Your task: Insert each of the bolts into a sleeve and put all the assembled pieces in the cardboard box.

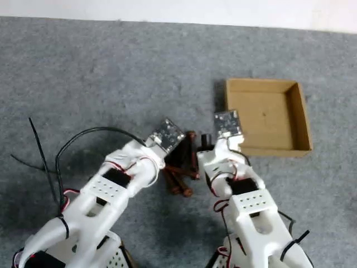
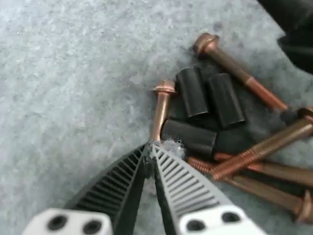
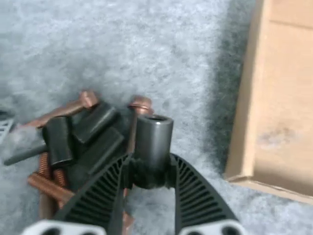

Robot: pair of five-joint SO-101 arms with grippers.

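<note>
The left gripper (image 2: 150, 149) is shut and empty at the thread end of 1 copper bolt (image 2: 160, 110) lying on the grey carpet (image 2: 73, 73). The bolt looks stiff, smooth and rather heavy, so the shank is probably a safer hold. The right gripper (image 3: 149, 169) clamps 1 black sleeve (image 3: 153, 137) near the cardboard box (image 3: 244, 122).

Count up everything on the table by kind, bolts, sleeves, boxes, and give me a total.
Bolts: 5
Sleeves: 4, one held in the right gripper
Cardboard box: 1
Total: 10
</note>
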